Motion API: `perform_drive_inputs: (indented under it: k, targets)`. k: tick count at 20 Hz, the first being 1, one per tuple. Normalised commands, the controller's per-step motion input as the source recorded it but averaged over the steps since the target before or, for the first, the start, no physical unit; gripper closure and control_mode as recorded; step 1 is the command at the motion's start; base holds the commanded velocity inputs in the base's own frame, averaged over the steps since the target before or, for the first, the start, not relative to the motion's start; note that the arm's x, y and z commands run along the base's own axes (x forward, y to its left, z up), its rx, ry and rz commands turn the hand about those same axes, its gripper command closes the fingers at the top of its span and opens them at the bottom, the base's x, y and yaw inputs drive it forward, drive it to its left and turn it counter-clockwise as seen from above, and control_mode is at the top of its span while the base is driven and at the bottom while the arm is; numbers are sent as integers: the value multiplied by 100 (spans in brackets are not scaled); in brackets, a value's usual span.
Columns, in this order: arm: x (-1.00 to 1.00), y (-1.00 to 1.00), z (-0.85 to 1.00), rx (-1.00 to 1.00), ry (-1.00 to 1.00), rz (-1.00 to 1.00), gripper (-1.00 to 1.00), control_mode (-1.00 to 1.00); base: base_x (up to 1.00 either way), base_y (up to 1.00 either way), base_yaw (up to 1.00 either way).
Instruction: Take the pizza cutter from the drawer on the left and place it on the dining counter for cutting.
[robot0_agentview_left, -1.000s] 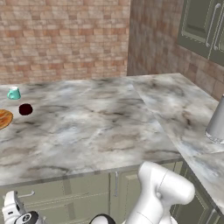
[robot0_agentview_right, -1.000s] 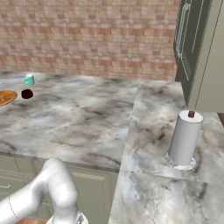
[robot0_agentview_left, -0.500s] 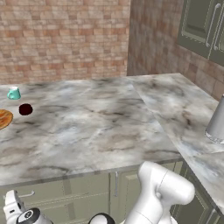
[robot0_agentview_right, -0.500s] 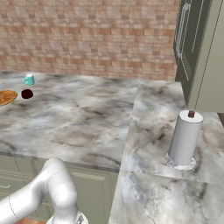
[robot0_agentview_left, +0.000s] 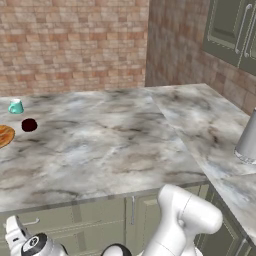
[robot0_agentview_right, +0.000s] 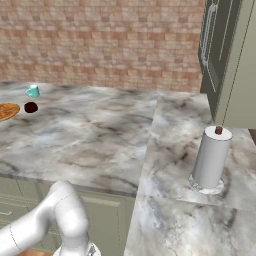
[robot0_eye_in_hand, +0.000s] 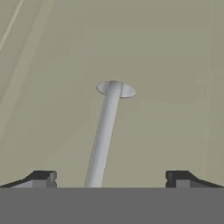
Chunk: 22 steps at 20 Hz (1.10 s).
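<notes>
In the hand view, the sage-green drawer (robot0_eye_in_hand: 166, 65) front is close ahead. Its slim silver bar handle (robot0_eye_in_hand: 105, 131) runs from a round mount down between my fingertips. My gripper (robot0_eye_in_hand: 107, 179) is open, with one dark fingertip (robot0_eye_in_hand: 41, 177) well to each side of the bar and neither touching it. The pizza cutter is hidden. The dining counter (robot0_agentview_left: 110, 145), grey-white marble with brownish veins, spreads above the cabinet fronts and also appears in the right base view (robot0_agentview_right: 100, 135). My arm bends down below the counter's edge (robot0_agentview_left: 180, 220).
At the counter's far left stand a teal cup (robot0_agentview_left: 16, 106), a dark red ball (robot0_agentview_left: 29, 124) and a pizza (robot0_agentview_left: 4, 135). A paper towel roll (robot0_agentview_right: 211, 159) stands on the right wing. Tall green cabinets (robot0_agentview_right: 225, 55) rise at the right, against a brick wall.
</notes>
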Motion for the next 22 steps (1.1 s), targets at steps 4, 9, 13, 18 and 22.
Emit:
perform_drive_inputs:
  k: [4, 9, 13, 18, 22]
  targets:
    - [4, 0, -56, 0, -14, 3, -100, -100, 0, 0, 0]
    - [0, 0, -57, 0, -10, 0, -100, -100, 0, 0, 0]
    - [0, 0, -38, 0, -11, 0, -100, -100, 0, 0, 0]
    - [1, 0, -25, 0, -11, 0, -100, -100, 0, 0, 0]
    - [9, 0, -21, 0, -7, 0, -100, -100, 0, 0, 0]
